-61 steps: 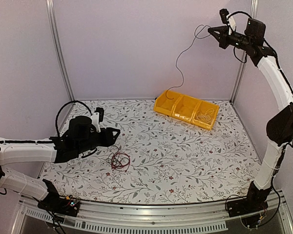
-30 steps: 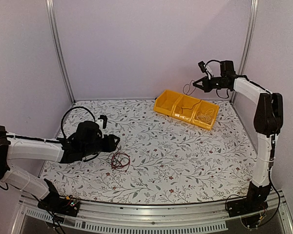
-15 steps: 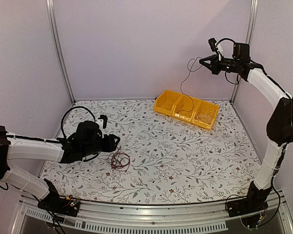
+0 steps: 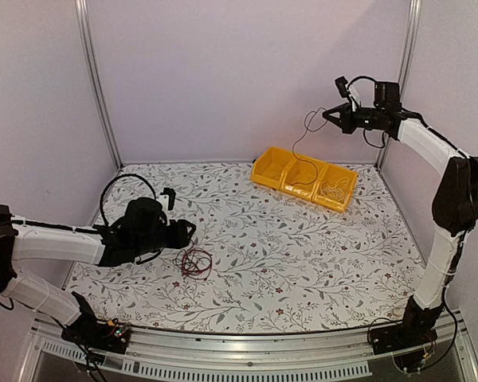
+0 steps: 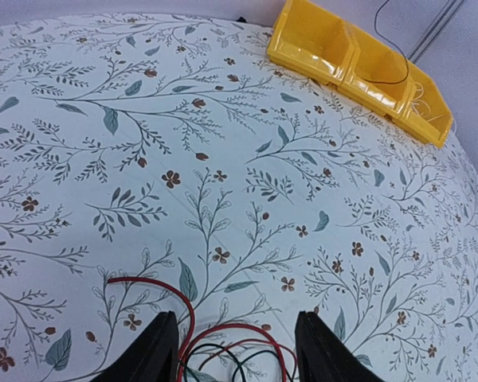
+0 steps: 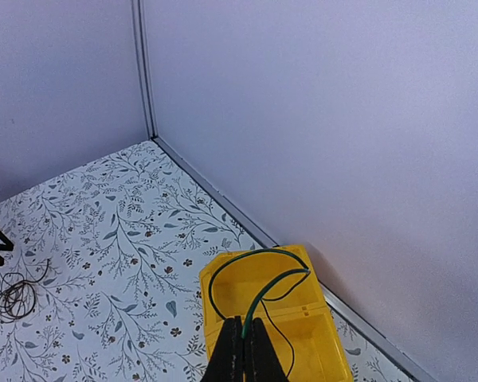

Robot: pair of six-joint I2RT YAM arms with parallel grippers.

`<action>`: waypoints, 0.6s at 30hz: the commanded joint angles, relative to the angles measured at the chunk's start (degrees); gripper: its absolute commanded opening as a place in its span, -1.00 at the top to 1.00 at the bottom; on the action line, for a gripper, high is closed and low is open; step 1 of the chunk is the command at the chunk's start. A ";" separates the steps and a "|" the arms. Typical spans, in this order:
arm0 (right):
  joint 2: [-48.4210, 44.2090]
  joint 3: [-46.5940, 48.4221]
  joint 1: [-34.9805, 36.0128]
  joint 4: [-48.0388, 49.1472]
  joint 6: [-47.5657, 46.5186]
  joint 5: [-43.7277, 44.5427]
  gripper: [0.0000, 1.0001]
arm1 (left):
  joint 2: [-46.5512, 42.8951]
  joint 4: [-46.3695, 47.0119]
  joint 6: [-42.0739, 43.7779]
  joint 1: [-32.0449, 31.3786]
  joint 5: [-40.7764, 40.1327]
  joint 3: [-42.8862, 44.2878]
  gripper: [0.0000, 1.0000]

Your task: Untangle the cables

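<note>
A small tangle of red and black cables (image 4: 195,261) lies on the flowered table, front left. My left gripper (image 4: 190,231) is low just behind it. In the left wrist view that gripper (image 5: 237,342) is open, its fingers standing either side of the tangle's red loops (image 5: 238,327). High at the back right, my right gripper (image 4: 327,114) is shut on a thin dark cable (image 4: 295,146) that hangs down into the yellow bin (image 4: 263,177). In the right wrist view the gripper (image 6: 244,334) pinches this dark green cable (image 6: 256,301), which loops over the bin (image 6: 327,350).
The yellow bin has three compartments. Its right one holds a coiled white cable (image 4: 333,189). Metal frame posts stand at the back corners, with walls close behind and beside the right arm. The distant tangle (image 6: 14,296) also shows in the right wrist view.
The right gripper came down from higher up with the dark cable, rose partway, then dropped back a little. The left arm came down a little; the tangle has not moved.
</note>
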 commanded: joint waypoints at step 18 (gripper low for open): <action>18.68 6.22 -2.86 -3.86 -2.42 5.07 1.00 | 0.55 -0.75 0.77 0.11 -2.35 1.22 -0.03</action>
